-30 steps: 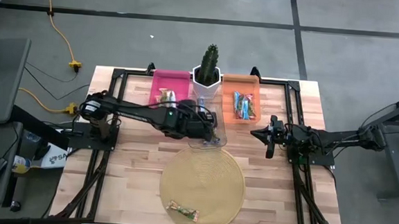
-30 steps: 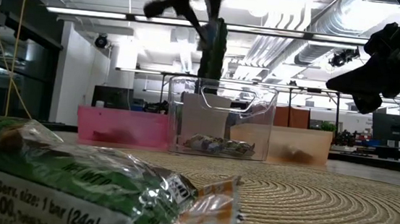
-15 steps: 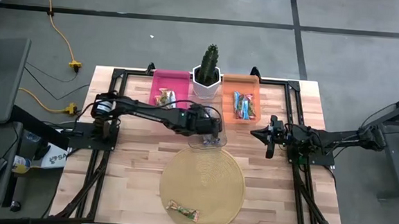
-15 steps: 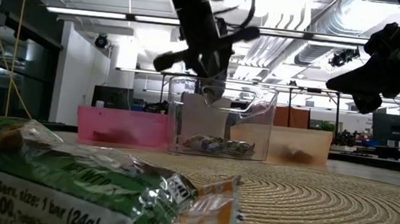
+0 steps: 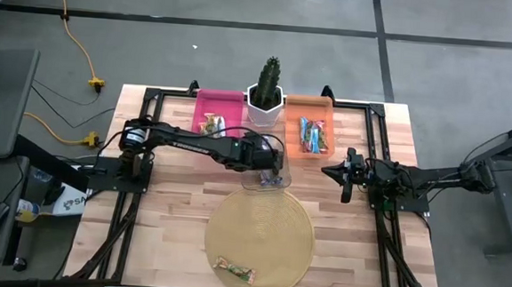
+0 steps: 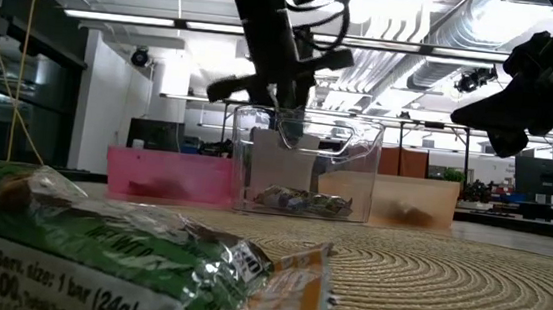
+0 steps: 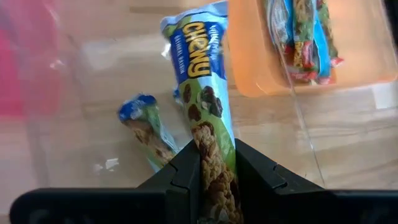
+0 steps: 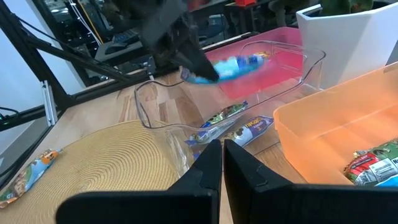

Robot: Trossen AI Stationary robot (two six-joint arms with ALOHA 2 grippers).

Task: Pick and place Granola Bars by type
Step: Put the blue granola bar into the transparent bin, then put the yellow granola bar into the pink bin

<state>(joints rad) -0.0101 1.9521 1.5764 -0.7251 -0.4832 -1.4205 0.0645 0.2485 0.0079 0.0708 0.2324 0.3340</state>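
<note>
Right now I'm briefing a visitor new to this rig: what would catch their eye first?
Probably the left gripper, shut on a blue-wrapped granola bar above the clear bin in the table's middle. Next, the cactus in its white pot between the pink bin and the orange bin.

Looks straight down from well above, taking in the whole table (image 5: 172, 210) and both arms. Sits at table-top height on the woven mat (image 6: 446, 280), facing level across to the clear bin (image 6: 305, 173) and the room behind. Rides the left wrist, close above the clear bin (image 7: 93, 124). Rides the right wrist, facing across the same clear bin (image 8: 249, 93), farther off.
</note>
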